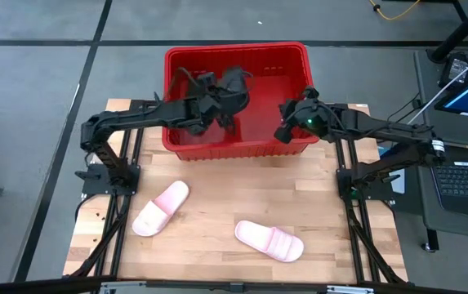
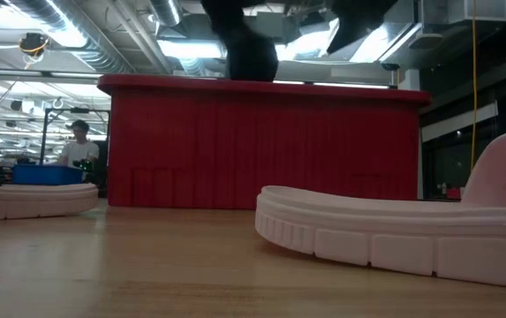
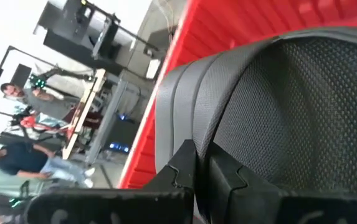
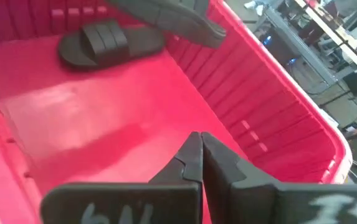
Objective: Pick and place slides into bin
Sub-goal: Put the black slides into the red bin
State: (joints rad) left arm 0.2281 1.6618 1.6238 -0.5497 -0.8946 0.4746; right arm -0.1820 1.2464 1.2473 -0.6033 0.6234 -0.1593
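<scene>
Inside the red bin (image 1: 292, 57), my left gripper (image 1: 217, 104) is shut on one black slide (image 1: 235, 82), which the right wrist view shows up above the bin's floor (image 4: 166, 15). A second black slide (image 4: 109, 40) lies sole down on the bin's floor. My right gripper (image 4: 200, 146) is shut and empty, over the bin's near right corner (image 1: 287, 131). Two pale pink slides lie sole down on the table nearer its front, one at the left (image 1: 160, 208) and one toward the right (image 1: 269, 241). My left gripper pinches the black slide's wide strap at its edge (image 3: 187, 134) between its two fingers (image 3: 228, 177). The strap's mesh lining (image 3: 290, 112) faces the wrist camera. The slide is lifted clear of the bin's floor, over the bin's inside.
The bin's red ribbed wall (image 2: 261, 141) stands across the far half of the wooden table (image 1: 217, 196). Bare wood lies between the two pink slides. A laptop (image 1: 466, 175) sits beyond the table's right edge. People stand in the room beyond (image 3: 16, 162).
</scene>
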